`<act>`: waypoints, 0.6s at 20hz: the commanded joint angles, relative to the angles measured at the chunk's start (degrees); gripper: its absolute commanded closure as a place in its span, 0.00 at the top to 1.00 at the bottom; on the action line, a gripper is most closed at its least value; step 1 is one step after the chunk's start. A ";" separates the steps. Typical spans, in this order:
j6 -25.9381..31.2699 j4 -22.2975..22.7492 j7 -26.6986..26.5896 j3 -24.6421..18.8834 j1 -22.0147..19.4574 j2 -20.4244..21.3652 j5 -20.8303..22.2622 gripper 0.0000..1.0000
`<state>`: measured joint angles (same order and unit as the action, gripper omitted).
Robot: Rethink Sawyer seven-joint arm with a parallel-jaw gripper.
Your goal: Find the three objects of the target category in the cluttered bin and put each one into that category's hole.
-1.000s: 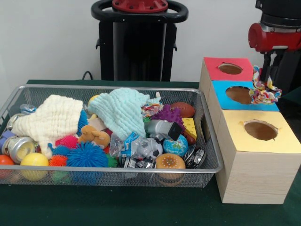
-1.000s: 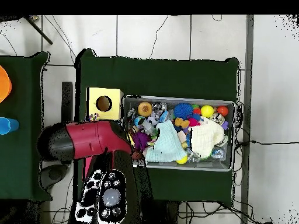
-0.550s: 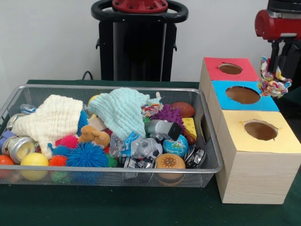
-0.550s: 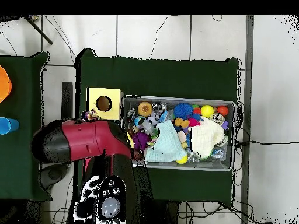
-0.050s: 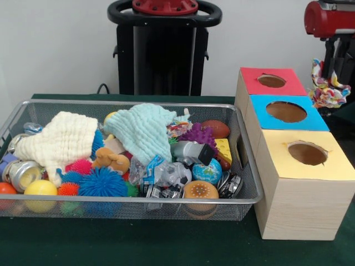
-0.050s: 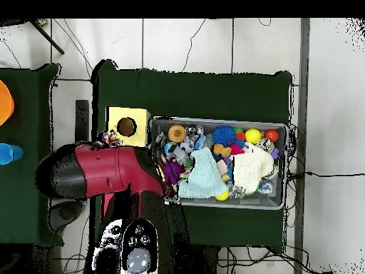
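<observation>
Your gripper (image 5: 336,61) sits at the right edge of the front view, under the red arm (image 5: 328,18), and you cannot tell how far its fingers are spread. A multicoloured fabric scrunchie (image 5: 328,91), ruffled and floppy, hangs at its lower end, in the air just right of the boxes and level with the red and blue tops. In the overhead view the same scrunchie (image 6: 108,138) peeks out beside the arm (image 6: 100,171), just left of the yellow box.

You have three wooden boxes in a row, each with one round hole in a coloured top: the red-topped box (image 5: 270,81) farthest back, the blue-topped box (image 5: 287,112) in the middle, the yellow-topped box (image 5: 307,155) nearest. Their sides are pale grained wood.

The wire mesh bin (image 5: 127,206) stands on the dark green counter (image 5: 138,244) just left of the boxes. Inside it you can see two waffle-textured cloths draped over the clutter: a cream cloth (image 5: 60,141) on the left and a pale mint cloth (image 5: 143,130) in the middle. Around them lie a spiky blue ball (image 5: 102,183), a smooth yellow ball (image 5: 40,191), a purple spiky toy (image 5: 198,134), a small globe ball (image 5: 208,172), a burger-shaped toy (image 5: 201,191), a brown football-shaped toy (image 5: 215,128), a tan plush animal (image 5: 111,159) and a metal can (image 5: 19,173).
</observation>
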<state>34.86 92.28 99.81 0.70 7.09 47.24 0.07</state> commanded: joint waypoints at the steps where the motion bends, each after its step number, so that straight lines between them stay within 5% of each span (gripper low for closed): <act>1: -3.26 3.49 9.77 -0.90 -2.12 -0.31 -1.19 0.00; 12: -4.72 5.12 9.52 -1.18 -3.10 -0.09 -1.15 0.00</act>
<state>32.96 92.52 99.81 0.71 6.07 47.60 0.07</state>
